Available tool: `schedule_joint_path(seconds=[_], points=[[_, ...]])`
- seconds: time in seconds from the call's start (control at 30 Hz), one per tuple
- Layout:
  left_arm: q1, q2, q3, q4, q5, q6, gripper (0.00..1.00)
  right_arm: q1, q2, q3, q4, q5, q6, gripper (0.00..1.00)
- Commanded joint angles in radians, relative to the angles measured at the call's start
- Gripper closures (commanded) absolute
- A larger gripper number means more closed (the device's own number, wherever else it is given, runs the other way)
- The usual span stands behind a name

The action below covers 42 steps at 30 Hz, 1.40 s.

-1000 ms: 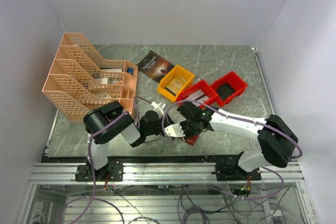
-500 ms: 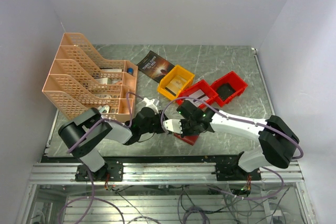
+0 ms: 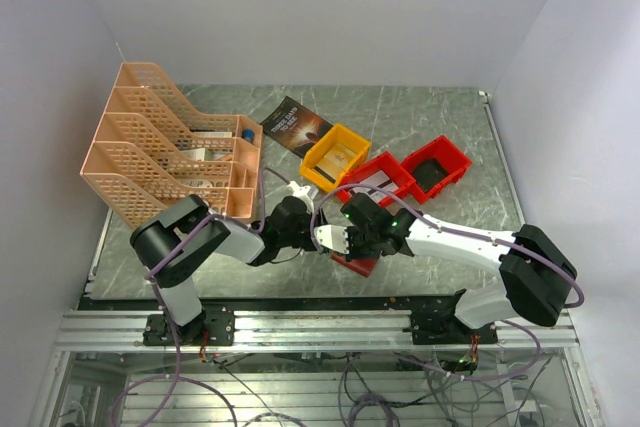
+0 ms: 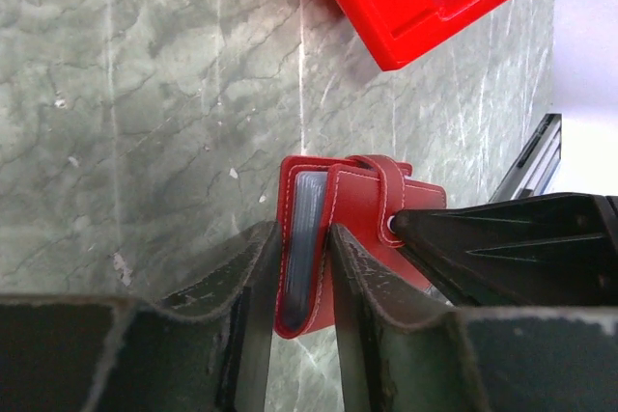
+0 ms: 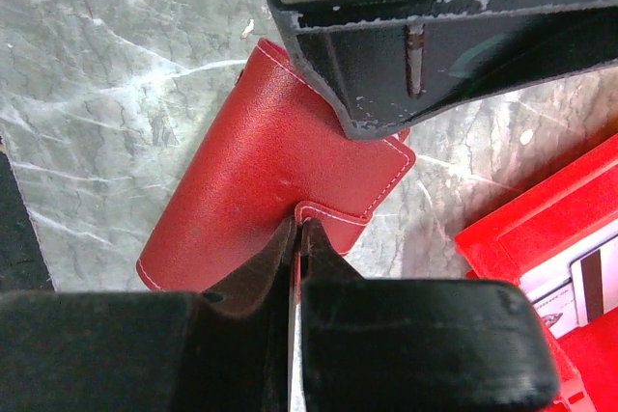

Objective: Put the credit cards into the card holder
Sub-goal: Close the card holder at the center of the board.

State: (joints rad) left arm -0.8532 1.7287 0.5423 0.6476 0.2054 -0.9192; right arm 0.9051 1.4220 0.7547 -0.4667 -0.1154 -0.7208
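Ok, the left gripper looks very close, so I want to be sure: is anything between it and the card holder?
Nothing visible. The left gripper has one finger on each side of the card holder, straddling its edge. The right gripper pinches the holder's strap from the side, clear of that gap.

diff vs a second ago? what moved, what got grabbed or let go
Left arm swung its elbow out to the left, then partway back. Left claw opened; its fingers now straddle one edge of the card holder. Right claw stayed shut on the holder's strap. Holder, bins, book and file rack did not move.
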Motion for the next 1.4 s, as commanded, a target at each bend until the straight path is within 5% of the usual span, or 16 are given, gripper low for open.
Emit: schedule_joint_path(seconds=[0.0, 0.2, 0.47, 0.83, 0.97, 1.03, 1.17, 1.37], points=[[0.005, 0.036, 0.026, 0.037, 0.077, 0.029, 0.66, 0.008, 0.071, -0.073, -0.060, -0.092, 0.035, 1.00], [0.006, 0.086, 0.010, 0.126, 0.115, -0.008, 0.93, 0.005, 0.061, -0.061, -0.036, -0.085, 0.031, 1.00], [0.054, -0.066, -0.155, 0.167, -0.052, -0.066, 0.93, 0.002, 0.110, 0.027, 0.010, -0.075, -0.004, 1.00], [0.072, -0.358, -0.295, 0.017, -0.216, -0.078, 0.93, 0.002, 0.226, 0.162, 0.085, -0.141, -0.079, 1.00], [0.072, -0.503, -0.311, -0.081, -0.222, -0.062, 0.72, 0.001, 0.199, 0.111, 0.119, -0.179, -0.103, 1.00], [0.072, -0.571, -0.309, -0.115, -0.212, -0.055, 0.70, 0.000, 0.177, 0.087, 0.135, -0.187, -0.107, 1.00], [0.070, -0.587, -0.266, -0.134, -0.153, -0.043, 0.77, -0.007, 0.148, 0.061, 0.130, -0.207, -0.113, 1.00], [0.058, -0.372, -0.224, 0.034, -0.063, -0.069, 0.93, -0.010, 0.113, 0.020, 0.128, -0.215, -0.146, 1.00]])
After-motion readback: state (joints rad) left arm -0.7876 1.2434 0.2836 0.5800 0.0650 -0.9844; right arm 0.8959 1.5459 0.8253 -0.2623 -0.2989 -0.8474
